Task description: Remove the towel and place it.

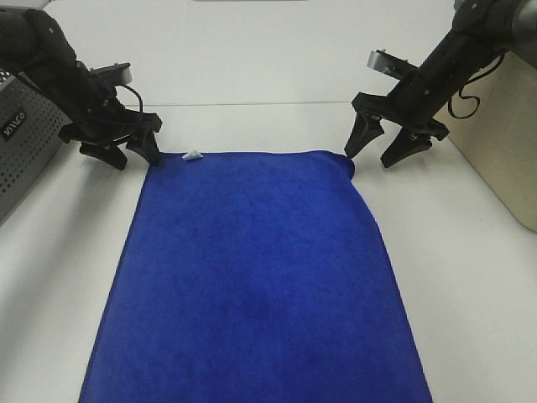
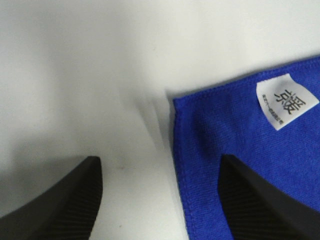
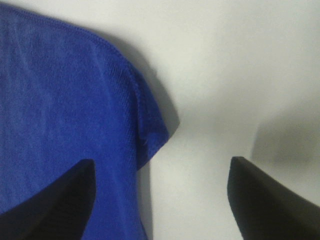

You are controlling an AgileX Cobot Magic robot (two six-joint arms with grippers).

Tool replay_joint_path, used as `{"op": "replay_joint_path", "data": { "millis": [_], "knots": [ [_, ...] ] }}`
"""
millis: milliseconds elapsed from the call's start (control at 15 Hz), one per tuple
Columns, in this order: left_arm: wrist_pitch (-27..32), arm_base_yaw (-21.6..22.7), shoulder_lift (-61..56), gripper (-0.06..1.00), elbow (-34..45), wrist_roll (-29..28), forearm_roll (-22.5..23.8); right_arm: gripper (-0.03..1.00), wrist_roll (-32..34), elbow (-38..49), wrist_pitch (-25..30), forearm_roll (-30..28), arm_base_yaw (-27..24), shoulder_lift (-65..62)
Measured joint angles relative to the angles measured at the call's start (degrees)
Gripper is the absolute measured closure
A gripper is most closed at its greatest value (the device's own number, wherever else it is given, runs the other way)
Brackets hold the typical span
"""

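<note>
From above, a blue towel (image 1: 252, 277) lies flat on the bench (image 1: 470, 277), its near edge cut off at 6 o'clock. The left tool (image 1: 132, 158) at 10 o'clock and the right tool (image 1: 370, 158) at 2 o'clock hang open, empty, at its far corners. Left wrist: a white tag (image 2: 286, 101) by the corner. Right wrist: the corner is curled. Both should pinch the corners together; cloth contact is unclear.

Towel (image 1: 260, 277): royal-blue plush cloth, rectangular, spread flat on white tabletop (image 1: 470, 277), near edge cut off by frame. Small white tag (image 2: 286, 101) with dark printed characters at far left corner. Far right corner slightly lifted, curled.
</note>
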Motion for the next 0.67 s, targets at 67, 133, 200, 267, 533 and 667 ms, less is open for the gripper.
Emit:
{"op": "replay_joint_path", "data": {
  "millis": [67, 133, 200, 267, 533, 667],
  "knots": [
    [-0.06, 0.0, 0.06, 0.31, -0.06, 0.0, -0.17, 0.24, -0.34, 0.0, -1.66, 0.52, 0.0, 0.34],
    [-0.11, 0.0, 0.11, 0.31, -0.06, 0.0, -0.34, 0.24, -0.52, 0.0, -1.95, 0.8, 0.0, 0.74],
    [-0.17, 0.0, 0.17, 0.31, -0.06, 0.0, -0.46, 0.24, -0.52, 0.0, -2.18, 0.8, 0.0, 0.86],
    [-0.23, 0.0, 0.17, 0.31, -0.11, 0.0, -0.52, 0.24, -0.52, 0.0, -2.46, 0.92, 0.0, 0.86],
    [-0.23, 0.0, 0.17, 0.31, -0.11, 0.0, -0.52, 0.24, -0.97, -0.06, -3.32, 1.09, 0.0, 1.03],
    [-0.23, 0.0, 0.17, 0.31, -0.11, 0.0, -0.52, 0.24, -1.03, -0.06, -3.32, 1.49, 0.0, 2.29]
  ]
}}
